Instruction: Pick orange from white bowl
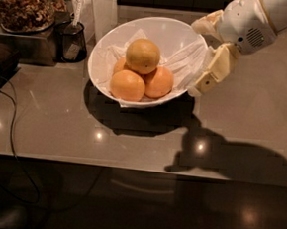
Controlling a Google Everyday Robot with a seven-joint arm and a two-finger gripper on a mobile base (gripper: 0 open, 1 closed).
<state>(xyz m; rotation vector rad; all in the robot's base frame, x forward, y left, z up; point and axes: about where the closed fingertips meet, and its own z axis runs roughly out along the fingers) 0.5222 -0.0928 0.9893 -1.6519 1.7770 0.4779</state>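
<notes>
The white bowl (155, 24), lined with crumpled white paper, stands on the grey counter at the back centre. The paler yellow-orange orange (143, 56) lies on top of three deeper orange fruits (128, 85) in the bowl. My gripper (195, 59) is at the bowl's right rim, to the right of the orange and apart from it. It is open and empty, with one cream finger (206, 25) at the upper rim and the other finger (212, 71) lower down beside the bowl's side.
A small black mesh cup (72, 41) and a glass jar of nuts (23, 2) stand left of the bowl. A white post (103, 6) rises behind it. A dark cable (12, 126) runs over the counter's left part. The counter's front edge (129, 166) is near.
</notes>
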